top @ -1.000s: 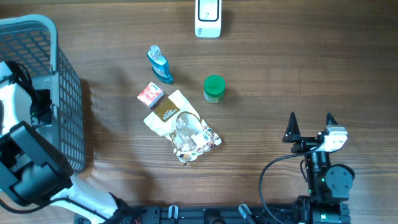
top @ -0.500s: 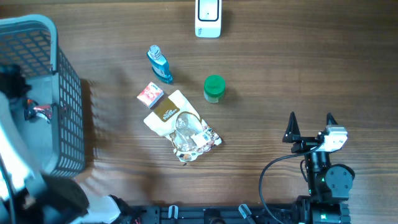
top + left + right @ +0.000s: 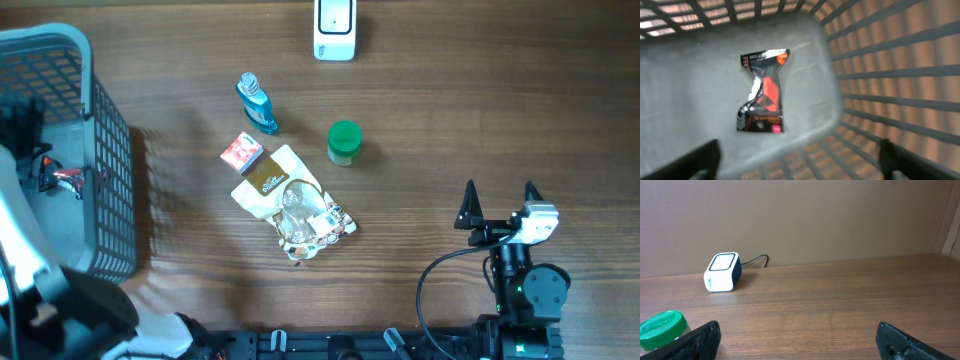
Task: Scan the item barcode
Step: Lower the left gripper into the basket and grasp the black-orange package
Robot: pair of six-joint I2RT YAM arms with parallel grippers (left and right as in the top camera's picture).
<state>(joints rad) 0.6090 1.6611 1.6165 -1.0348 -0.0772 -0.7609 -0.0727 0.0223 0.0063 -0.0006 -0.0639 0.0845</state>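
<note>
The left pincer [image 3: 800, 162] is held spread above a black-and-red packet [image 3: 763, 92] laid in the basket [image 3: 112, 160]; the right pincer [image 3: 498, 203] is held spread over the tabletop [image 3: 450, 100].

Blue bottle [image 3: 257, 103], green-lidded jar [image 3: 344, 142], pink box [image 3: 241, 152], snack pouch [image 3: 292, 203] on table [image 3: 480, 110]

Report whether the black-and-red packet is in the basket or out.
In. The packet lies flat on the basket floor, slatted walls around it; the left pincer is open above it.
</note>
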